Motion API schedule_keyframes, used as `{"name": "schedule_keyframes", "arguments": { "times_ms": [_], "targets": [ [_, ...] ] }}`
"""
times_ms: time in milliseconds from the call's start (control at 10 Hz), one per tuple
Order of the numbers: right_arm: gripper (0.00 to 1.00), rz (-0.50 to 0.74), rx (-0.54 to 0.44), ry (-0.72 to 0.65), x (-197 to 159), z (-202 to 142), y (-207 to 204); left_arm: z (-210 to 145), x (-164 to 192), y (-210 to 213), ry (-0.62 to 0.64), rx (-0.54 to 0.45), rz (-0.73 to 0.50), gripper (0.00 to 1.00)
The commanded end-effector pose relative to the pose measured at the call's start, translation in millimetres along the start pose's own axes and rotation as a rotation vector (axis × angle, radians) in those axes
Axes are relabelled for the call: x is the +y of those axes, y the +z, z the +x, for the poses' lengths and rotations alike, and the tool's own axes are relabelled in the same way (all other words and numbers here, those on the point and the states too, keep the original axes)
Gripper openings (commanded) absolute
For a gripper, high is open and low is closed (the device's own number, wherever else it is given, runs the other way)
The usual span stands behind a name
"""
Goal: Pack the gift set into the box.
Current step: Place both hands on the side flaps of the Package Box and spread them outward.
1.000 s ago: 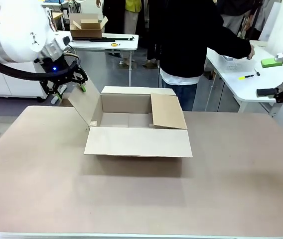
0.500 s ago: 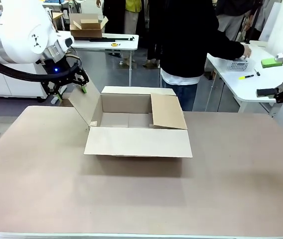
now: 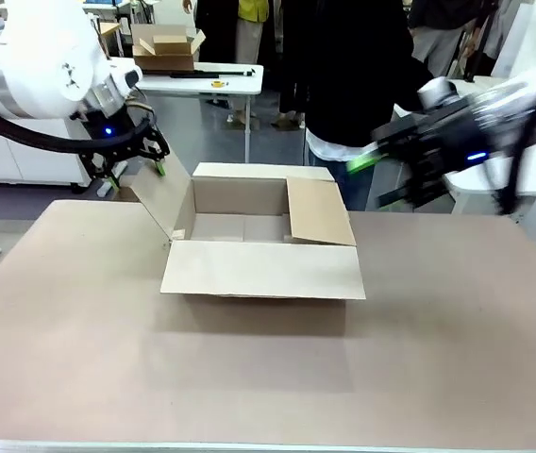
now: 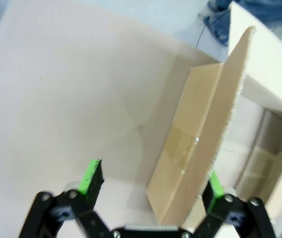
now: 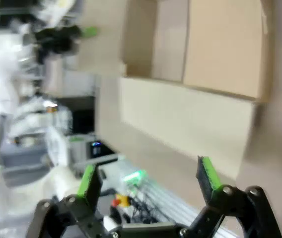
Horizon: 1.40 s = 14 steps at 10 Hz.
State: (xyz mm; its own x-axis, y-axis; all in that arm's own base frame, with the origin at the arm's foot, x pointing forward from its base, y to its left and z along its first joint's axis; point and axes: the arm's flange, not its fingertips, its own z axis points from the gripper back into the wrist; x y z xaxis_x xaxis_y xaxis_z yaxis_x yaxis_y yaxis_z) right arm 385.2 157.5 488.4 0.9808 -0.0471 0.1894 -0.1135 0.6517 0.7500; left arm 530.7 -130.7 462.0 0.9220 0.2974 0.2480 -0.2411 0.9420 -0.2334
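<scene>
Box (image 3: 259,269): on the tabletop (image 3: 249,377), about mid-width and toward the far half, top open. Near flap is folded out and down toward the robot's side. Right flap leans inward over the opening. Far flap is folded outward. Left flap rises outward at a slant.

Left gripper (image 3: 136,159): at the upper edge of the slanted left flap, above the box's left side. In the left wrist view the left gripper (image 4: 151,183) has its fingers (image 4: 91,178) spread wide. The flap of the box (image 4: 195,139) passes edge-on between them, much closer to one pad than the other. Cannot tell whether it touches that pad. No pinch on the cardboard.

Right gripper (image 3: 381,179): blurred, in the air beyond the box's far right corner, above tabletop level, with green pads facing the box. In the right wrist view the right gripper (image 5: 148,181) shows fingers (image 5: 208,173) spread, with nothing between them. The box (image 5: 220,44) lies farther off, open side visible, picture soft.

Person (image 3: 353,75) in a dark top stands at the far side, behind the box.
</scene>
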Motion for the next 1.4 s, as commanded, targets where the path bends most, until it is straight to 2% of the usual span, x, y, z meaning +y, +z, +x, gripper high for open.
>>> {"name": "schedule_keyframes", "arguments": {
  "times_ms": [0, 100, 200, 300, 500, 600, 800, 1000, 1100, 1300],
  "targets": [
    [1.0, -0.326, -0.089, -0.048, 1, 47, -74, 1, -2, 2, 0.013, -0.003, 0.019, 1.0],
    [1.0, -0.4, -0.117, 0.097, 12, 39, -111, 1, -2, 2, 0.013, -0.003, 0.019, 1.0],
    [1.0, -0.395, -0.163, 0.223, 21, 30, -120, 1, -2, 2, 0.013, -0.003, 0.019, 1.0],
    [1.0, -0.233, -0.066, 0.083, 17, 18, -92, 1, -2, 2, 0.013, -0.003, 0.019, 1.0],
    [1.0, -0.233, -0.066, 0.083, 17, 18, -92, 1, -2, 2, 0.013, -0.003, 0.019, 1.0],
    [1.0, -0.291, -0.089, 0.158, 18, 20, -117, 1, -2, 2, 0.013, -0.003, 0.019, 1.0],
    [1.0, -0.382, -0.023, 0.245, 61, 38, -120, 1, -2, 2, 0.013, -0.003, 0.019, 1.0],
    [1.0, -0.563, 0.074, 0.267, 104, 79, -126, 1, -2, 2, 0.013, -0.003, 0.019, 1.0],
    [1.0, -0.627, 0.086, 0.257, 114, 97, -131, 1, -2, 2, 0.013, -0.003, 0.019, 1.0],
    [1.0, -0.705, 0.062, 0.238, 109, 121, -156, 1, -2, 2, 0.013, -0.003, 0.019, 1.0]
  ]
}}
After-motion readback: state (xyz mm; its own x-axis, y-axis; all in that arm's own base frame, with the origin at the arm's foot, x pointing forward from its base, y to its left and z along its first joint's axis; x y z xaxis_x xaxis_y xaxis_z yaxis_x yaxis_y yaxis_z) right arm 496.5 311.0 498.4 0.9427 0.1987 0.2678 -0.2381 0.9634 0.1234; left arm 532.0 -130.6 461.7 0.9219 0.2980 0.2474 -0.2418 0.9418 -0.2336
